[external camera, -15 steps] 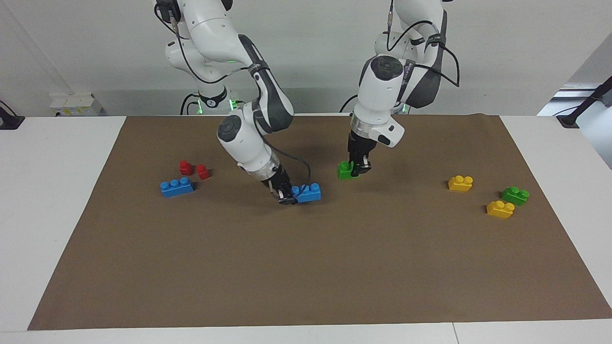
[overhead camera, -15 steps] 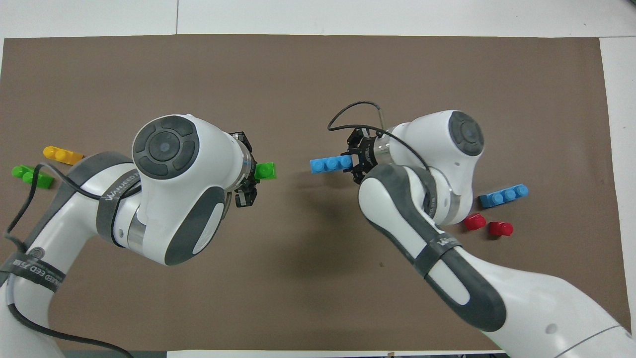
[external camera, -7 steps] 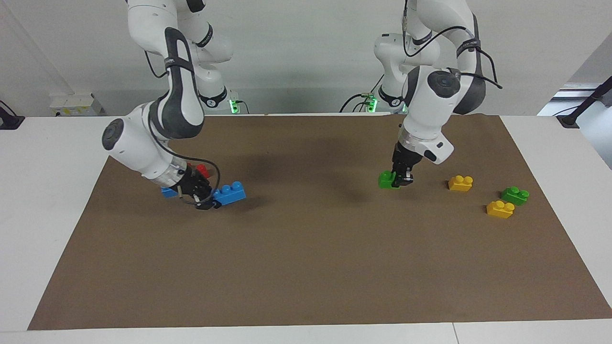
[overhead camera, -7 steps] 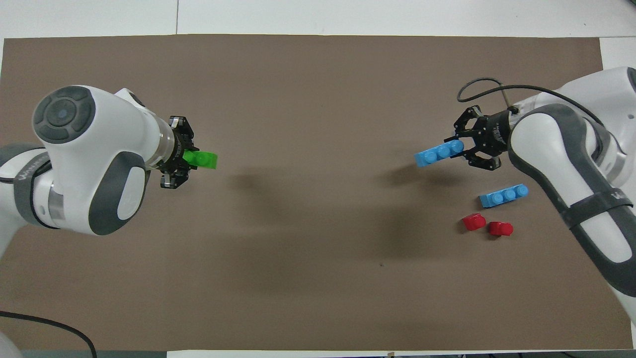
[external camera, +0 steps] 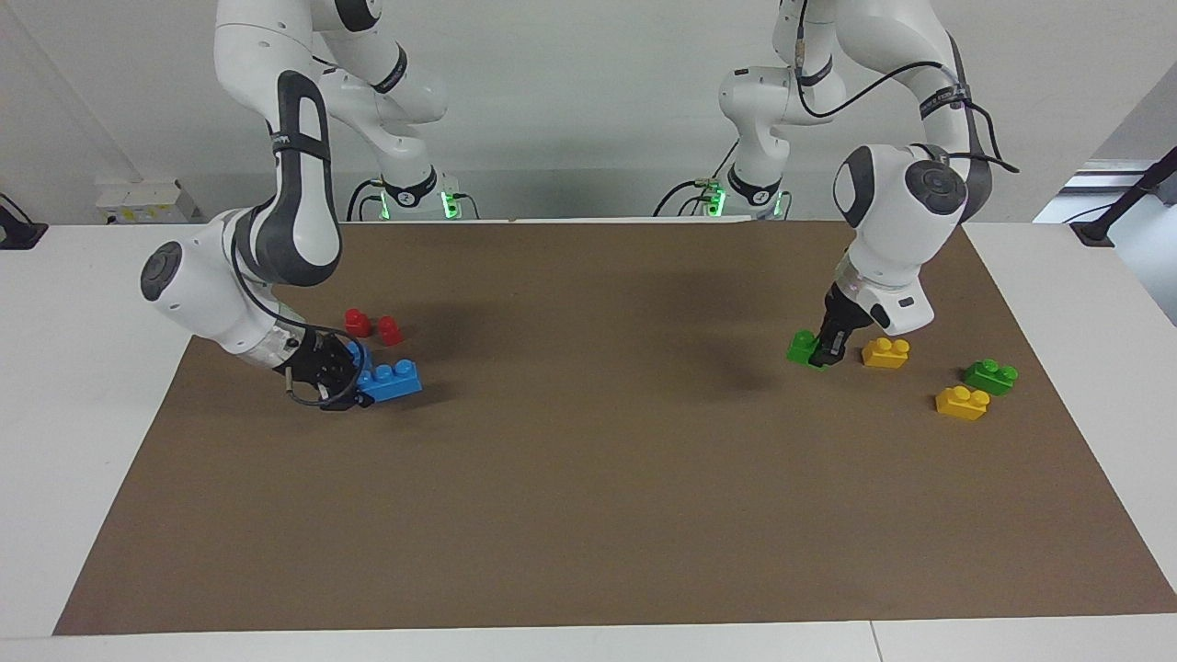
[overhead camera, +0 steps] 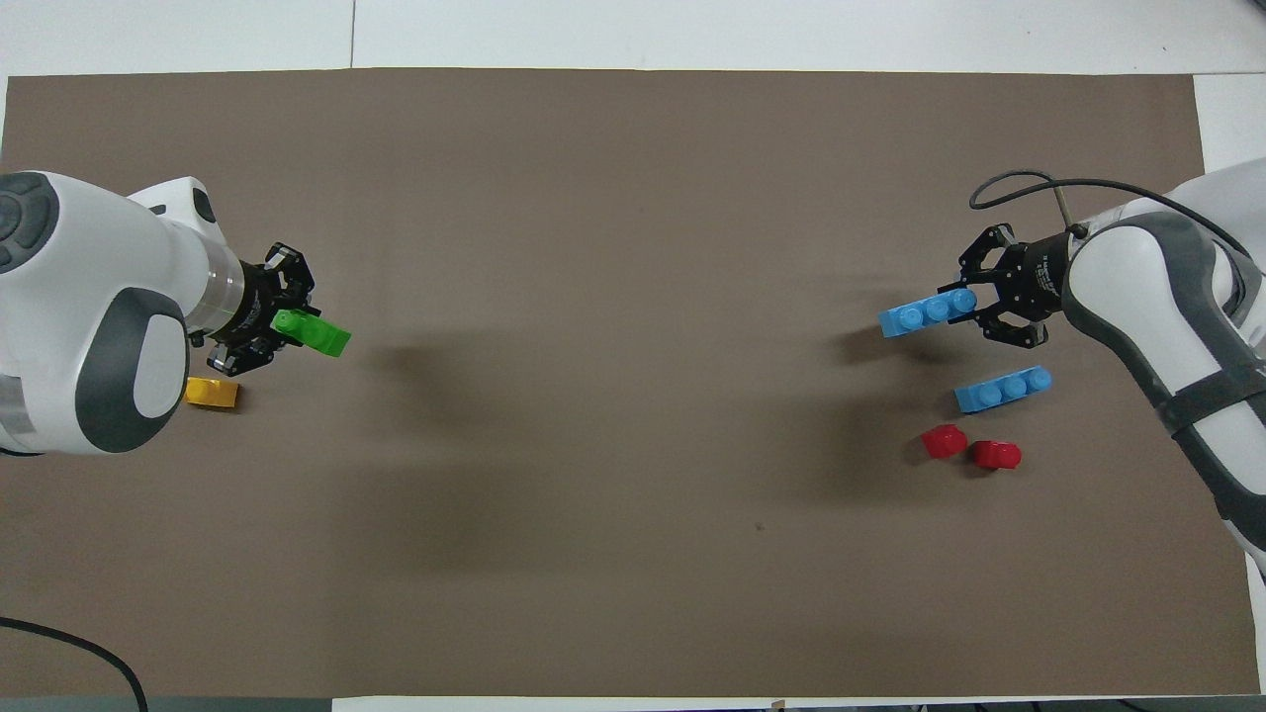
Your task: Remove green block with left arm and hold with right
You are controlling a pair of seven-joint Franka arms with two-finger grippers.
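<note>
The bright green block (external camera: 803,347) with two studs is gripped at one end by my left gripper (external camera: 825,355), low over the brown mat next to a yellow brick (external camera: 885,352). In the overhead view the green block (overhead camera: 316,333) sticks out of the left gripper (overhead camera: 289,325). My right gripper (external camera: 352,390), with its looping black cable, is shut on a blue three-stud brick (external camera: 393,379) and holds it tilted low over the mat. It also shows in the overhead view (overhead camera: 967,305) with the blue brick (overhead camera: 924,314).
A second blue brick (overhead camera: 1002,389) and two red pieces (overhead camera: 944,441) lie on the mat by the right gripper. A darker green brick (external camera: 990,376) and another yellow brick (external camera: 962,403) lie toward the left arm's end.
Both arms have swung apart from the middle of the mat. The left gripper carried the green block toward its own end, the right gripper carried the blue brick toward its end.
</note>
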